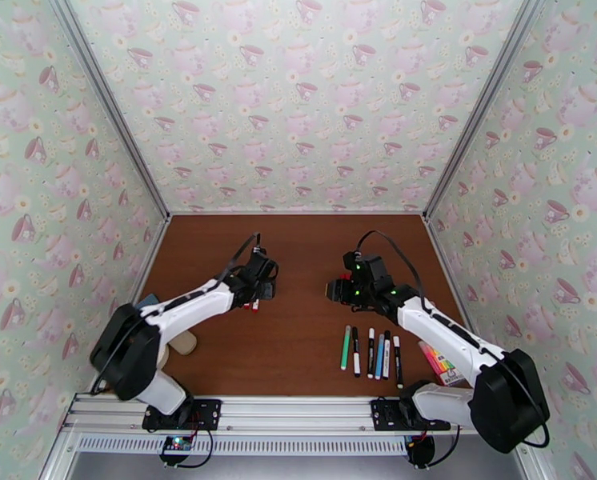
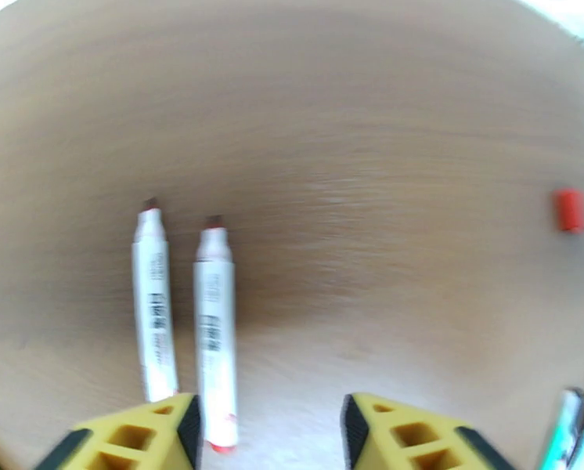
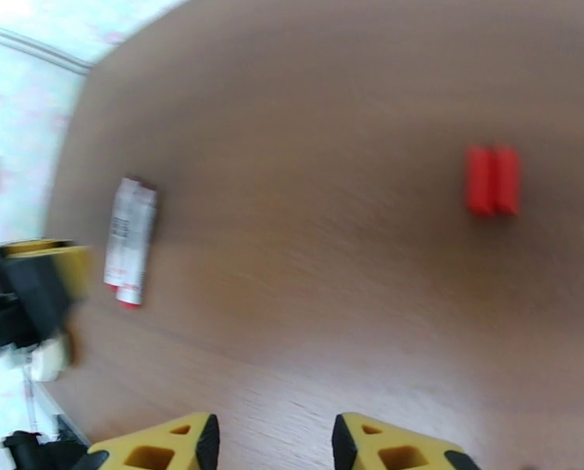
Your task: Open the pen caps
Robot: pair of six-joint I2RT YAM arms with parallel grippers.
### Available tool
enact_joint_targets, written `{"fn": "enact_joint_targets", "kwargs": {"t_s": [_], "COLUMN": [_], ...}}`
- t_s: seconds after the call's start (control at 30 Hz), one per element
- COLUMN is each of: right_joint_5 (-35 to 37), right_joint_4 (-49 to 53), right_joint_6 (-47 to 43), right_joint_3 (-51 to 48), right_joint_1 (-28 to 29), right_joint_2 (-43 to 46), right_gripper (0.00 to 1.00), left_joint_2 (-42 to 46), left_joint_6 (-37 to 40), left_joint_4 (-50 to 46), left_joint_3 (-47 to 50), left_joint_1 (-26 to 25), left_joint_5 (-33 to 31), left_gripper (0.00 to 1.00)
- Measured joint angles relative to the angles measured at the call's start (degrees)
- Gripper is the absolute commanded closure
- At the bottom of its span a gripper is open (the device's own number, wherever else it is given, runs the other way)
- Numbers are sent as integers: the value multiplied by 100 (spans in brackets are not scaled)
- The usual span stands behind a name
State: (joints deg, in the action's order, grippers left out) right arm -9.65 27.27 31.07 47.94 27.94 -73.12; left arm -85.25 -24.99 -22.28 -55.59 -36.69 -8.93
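Two uncapped white pens (image 2: 154, 299) (image 2: 216, 323) lie side by side on the brown table, their red rear ends toward my left gripper (image 2: 272, 432). That gripper is open just above them, and the right-hand pen's end sits beside its left finger (image 2: 135, 440). From above, the pair of pens (image 1: 250, 304) shows under my left gripper (image 1: 260, 291). Two red pen caps (image 3: 492, 180) lie together ahead of my right gripper (image 3: 275, 444), which is open and holds nothing. A red cap (image 2: 570, 211) also shows far right in the left wrist view. My right gripper (image 1: 334, 291) hovers mid-table.
A row of several capped pens (image 1: 370, 354) lies near the front edge in front of the right arm, with a highlighter pack (image 1: 441, 363) to its right. A blue object (image 1: 146, 301) and a tan object (image 1: 183, 343) sit by the left arm.
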Motion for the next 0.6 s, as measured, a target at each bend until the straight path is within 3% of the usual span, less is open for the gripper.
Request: {"fn": "enact_joint_targets", "kwargs": {"t_s": [0.1,0.33,0.6], "right_joint_5": [361,820,997], "right_joint_4": [374,850,909], "right_joint_6": [210,828,1316], "right_joint_3": [-31,-319,-577], "right_joint_1": [151,555,667], "right_joint_2": [-4,-127,-509], "right_gripper": [60,62,65], "left_joint_2": [380,765,837], "left_joint_6": [166,518,859], "left_joint_4": [452,1130,1069], "left_joint_3": [402,772,772], "left_joint_1": [0,2,2], "left_joint_5": [820,2710,3945], "left_gripper": [0,0,0]}}
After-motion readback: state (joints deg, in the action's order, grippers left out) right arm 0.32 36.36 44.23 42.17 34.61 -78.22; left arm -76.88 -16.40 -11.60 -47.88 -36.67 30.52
